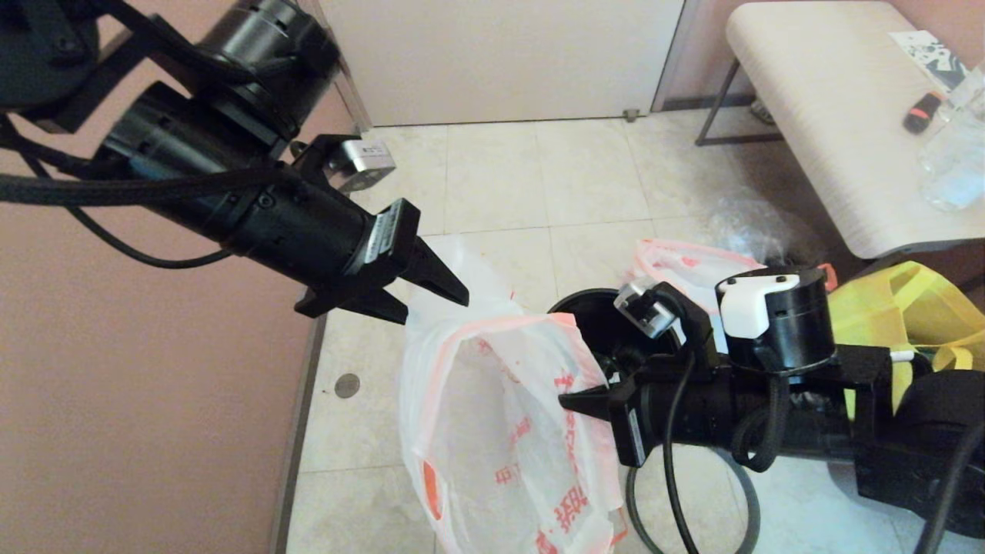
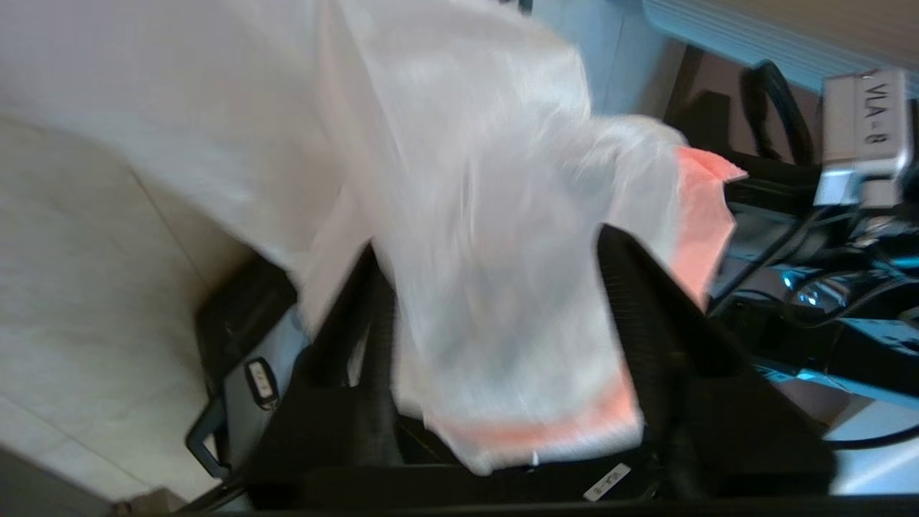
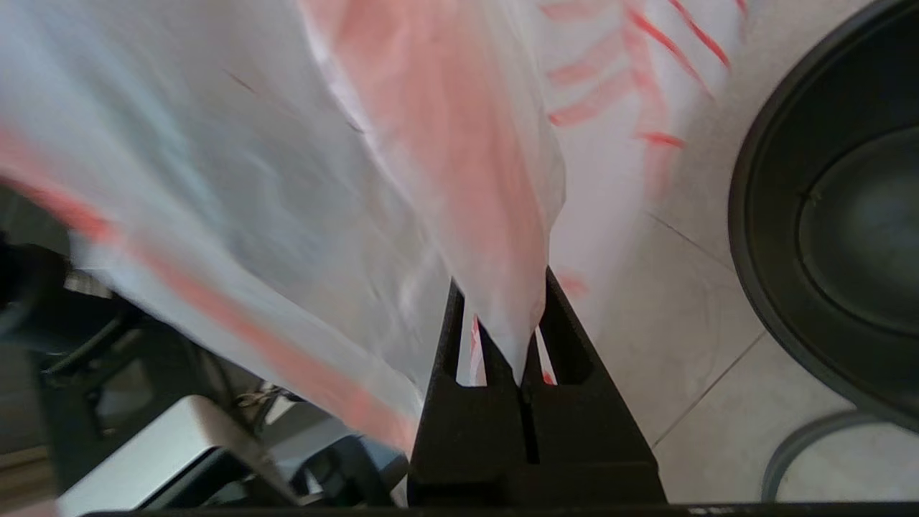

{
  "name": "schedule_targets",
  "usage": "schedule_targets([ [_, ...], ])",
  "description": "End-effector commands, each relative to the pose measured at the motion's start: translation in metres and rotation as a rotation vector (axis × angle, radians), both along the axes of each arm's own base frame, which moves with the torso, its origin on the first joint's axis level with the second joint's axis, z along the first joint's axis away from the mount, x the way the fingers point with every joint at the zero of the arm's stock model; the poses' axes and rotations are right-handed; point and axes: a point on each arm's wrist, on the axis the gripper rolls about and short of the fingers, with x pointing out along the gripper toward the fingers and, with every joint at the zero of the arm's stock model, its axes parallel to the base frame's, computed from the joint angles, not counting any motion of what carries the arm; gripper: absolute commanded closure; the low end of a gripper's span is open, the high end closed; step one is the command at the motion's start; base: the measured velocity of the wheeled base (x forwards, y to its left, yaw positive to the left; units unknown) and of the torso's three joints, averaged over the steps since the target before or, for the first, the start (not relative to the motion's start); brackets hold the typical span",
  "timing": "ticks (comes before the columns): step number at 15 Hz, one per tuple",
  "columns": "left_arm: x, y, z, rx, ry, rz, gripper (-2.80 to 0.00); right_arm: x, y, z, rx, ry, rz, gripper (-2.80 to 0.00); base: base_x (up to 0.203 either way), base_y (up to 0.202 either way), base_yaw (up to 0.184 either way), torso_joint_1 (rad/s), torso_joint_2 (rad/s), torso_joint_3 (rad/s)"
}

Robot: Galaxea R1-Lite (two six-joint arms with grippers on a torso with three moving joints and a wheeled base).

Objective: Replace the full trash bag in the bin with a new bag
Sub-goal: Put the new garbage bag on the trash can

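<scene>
Right gripper, frame centre, pinches the new bag; left gripper, upper left, stands spread around its rim.

**Hanging bag fills the gap between two hands, bin mouth stays open**

The new bag hangs between the left hand and the right hand, blocking any straight path from one to the other. Its film lies between the left hand's parted fingers, and the right hand is clamped on its rim. Just behind the right hand, the bin shows a partly hidden dark mouth. Beyond the bin, the full trash bag and a yellow tote crowd the floor beside the right arm. Past the left hand, bare floor tiles run to the wall. A grey hoop lies on the floor below the right hand.
</scene>
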Motion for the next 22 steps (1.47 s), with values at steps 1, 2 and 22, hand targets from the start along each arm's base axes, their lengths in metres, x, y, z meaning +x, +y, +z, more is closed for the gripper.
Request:
schedule_targets([
  [1, -0.010, 0.020, 0.011, -0.009, -0.035, 0.053, -2.80, -0.019, -0.016, 0.030, 0.055, -0.026, -0.009, 0.00, 0.000, 0.000, 0.000, 0.000, 0.00, 0.000],
  [2, -0.009, 0.027, 0.008, 0.012, -0.031, 0.093, -2.80, -0.028, -0.024, 0.039, 0.063, -0.018, -0.020, 0.00, 0.000, 0.000, 0.000, 0.000, 0.00, 0.000],
  [22, -0.006, 0.037, -0.068, 0.076, 0.137, 0.155, -2.80, -0.078, -0.081, 0.161, 0.261, -0.051, -0.286, 0.00, 0.000, 0.000, 0.000, 0.000, 0.00, 0.000],
])
